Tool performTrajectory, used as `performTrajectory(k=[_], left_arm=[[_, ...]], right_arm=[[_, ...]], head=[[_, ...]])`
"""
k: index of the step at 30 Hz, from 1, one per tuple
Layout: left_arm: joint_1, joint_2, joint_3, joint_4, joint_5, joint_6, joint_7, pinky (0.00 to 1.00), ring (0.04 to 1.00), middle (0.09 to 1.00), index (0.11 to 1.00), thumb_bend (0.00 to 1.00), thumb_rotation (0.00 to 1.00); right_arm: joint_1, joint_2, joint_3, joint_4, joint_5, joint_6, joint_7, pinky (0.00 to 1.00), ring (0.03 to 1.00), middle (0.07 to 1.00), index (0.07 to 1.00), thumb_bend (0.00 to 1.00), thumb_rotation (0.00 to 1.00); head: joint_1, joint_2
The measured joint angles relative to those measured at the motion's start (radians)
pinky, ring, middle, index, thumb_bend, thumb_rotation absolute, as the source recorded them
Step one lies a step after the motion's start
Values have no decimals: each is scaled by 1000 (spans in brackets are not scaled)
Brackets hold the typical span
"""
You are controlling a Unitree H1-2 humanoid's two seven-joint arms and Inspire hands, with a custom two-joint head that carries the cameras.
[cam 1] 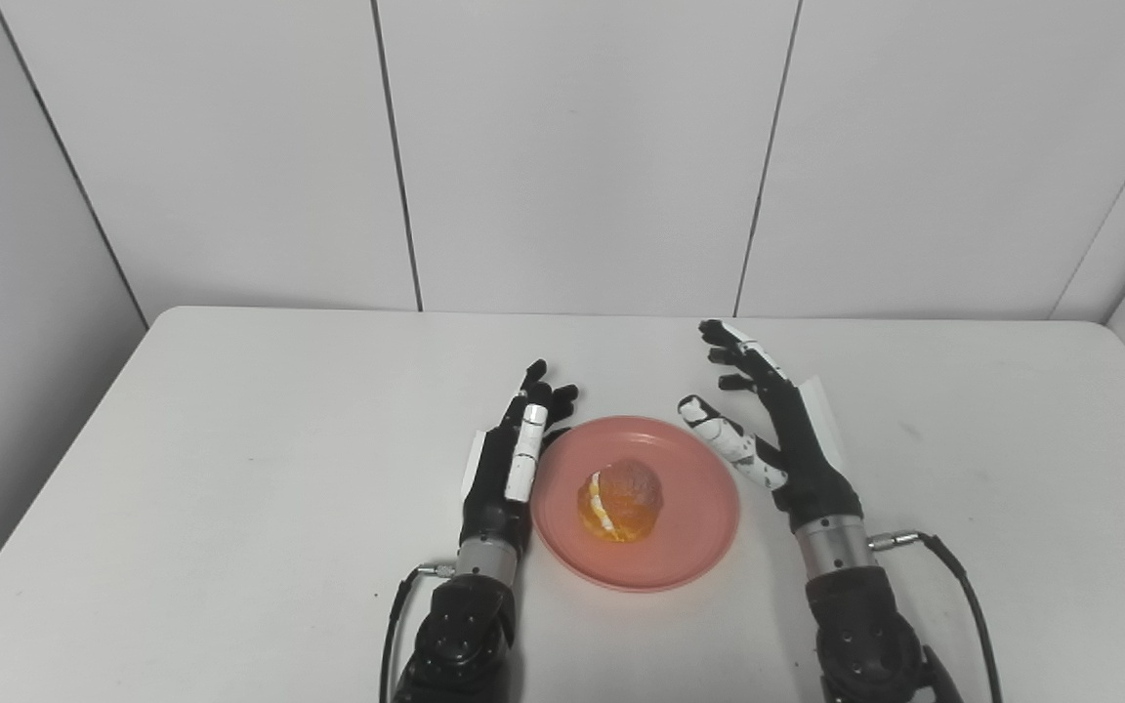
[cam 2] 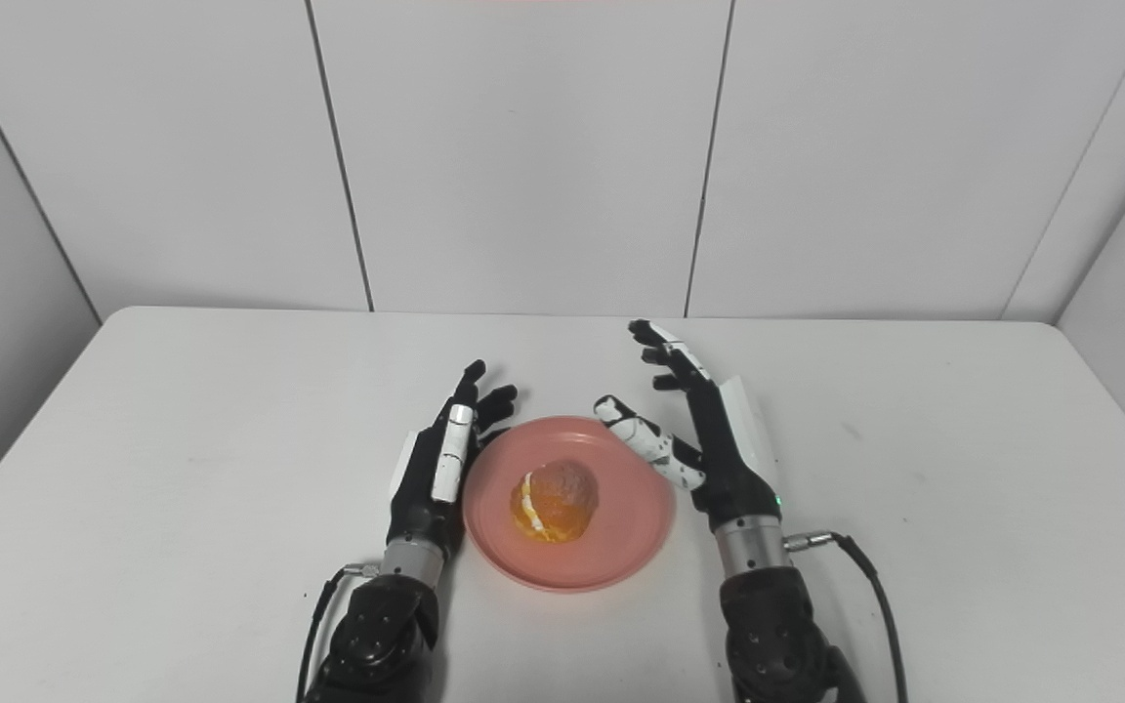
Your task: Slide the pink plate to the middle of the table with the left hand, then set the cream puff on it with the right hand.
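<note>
Since the cream puff (cam 1: 620, 504) already sits on the pink plate (cam 1: 699, 547) at lower centre of the worktop (cam 1: 230, 469), the empty, spread right hand (cam 1: 772, 430) and left hand (cam 1: 514, 454) are best drawn clear without the rim being nudged.

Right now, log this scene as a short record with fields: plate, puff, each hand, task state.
plate: pink plate, flat on the white table, near its middle
puff: cream puff resting on the plate's centre
left hand: left hand open, empty, at the plate's left rim
right hand: right hand open, empty, just right of the plate, fingers spread
task state: both steps appear done
</note>
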Motion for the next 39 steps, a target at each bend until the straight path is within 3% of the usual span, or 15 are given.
performTrajectory(k=[5,11,15,22,33,39], left_arm=[[-2,-23,2,16,43,-27,72,990,980,966,927,789,999],[-1,-30,0,14,91,-29,126,1000,1000,1000,981,698,1000],[0,-36,-6,14,122,-27,157,1000,1000,1000,999,668,1000],[0,-39,-7,14,139,-16,169,1000,1000,1000,1000,651,1000],[6,-38,0,2,128,-12,154,1000,1000,1000,1000,666,1000],[8,-37,2,-1,120,-11,146,1000,1000,1000,999,669,1000]], right_arm=[[3,38,-58,20,140,29,24,897,881,883,874,848,998],[20,75,-126,41,268,73,25,927,915,914,911,831,965],[29,81,-141,73,305,74,26,938,916,910,908,834,936],[35,93,-131,76,271,107,7,962,928,927,909,794,997],[35,93,-122,22,236,217,-6,1000,955,943,900,746,1000],[35,92,-113,18,213,236,-13,1000,948,935,882,742,1000]], head=[[2,0],[-3,2],[-3,2],[-3,3],[-6,8],[-6,8]])
